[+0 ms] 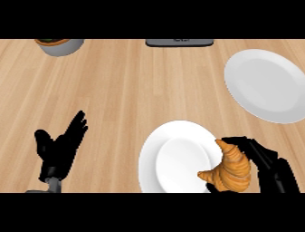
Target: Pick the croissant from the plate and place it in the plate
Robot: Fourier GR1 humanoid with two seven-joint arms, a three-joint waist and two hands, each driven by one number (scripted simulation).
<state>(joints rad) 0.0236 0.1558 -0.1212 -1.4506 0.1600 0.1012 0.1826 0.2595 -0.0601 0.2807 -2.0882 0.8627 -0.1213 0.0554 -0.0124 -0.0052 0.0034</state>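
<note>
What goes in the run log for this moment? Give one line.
phase: grasp | right robot hand: curled on croissant at near plate edge | left robot hand: open, resting | far plate: bare

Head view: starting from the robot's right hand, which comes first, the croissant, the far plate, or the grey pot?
From the right hand:
1. Croissant, in its fingers, lower right.
2. Far plate, upper right.
3. Grey pot, top left corner.

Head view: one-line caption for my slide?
Right hand grips croissant at near plate; far plate waits; left hand rests open.
</note>
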